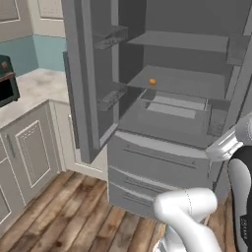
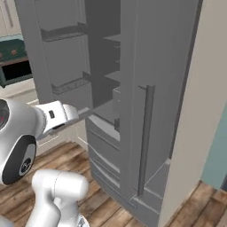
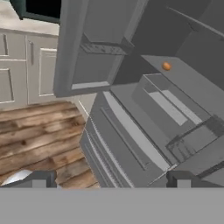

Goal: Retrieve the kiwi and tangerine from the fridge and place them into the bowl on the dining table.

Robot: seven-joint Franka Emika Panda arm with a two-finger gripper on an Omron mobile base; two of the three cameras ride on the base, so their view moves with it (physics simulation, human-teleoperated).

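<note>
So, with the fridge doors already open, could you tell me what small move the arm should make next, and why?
Probably extend the open pincer toward the tangerine, which sits alone on a grey inner shelf of the fridge. The pincer is empty and hangs well short of that shelf, out in front of the fridge, so closing the gap comes before any grasp.

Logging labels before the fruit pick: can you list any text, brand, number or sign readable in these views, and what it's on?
None can be read as text.
Fridge: no label or brand shows on its open doors, shelves or drawers.
Robot arm: a small dark mark on the link in the right base view and a faint mark low right in the left base view, both too small and blurred to read.
Tangerine: plain.
</note>
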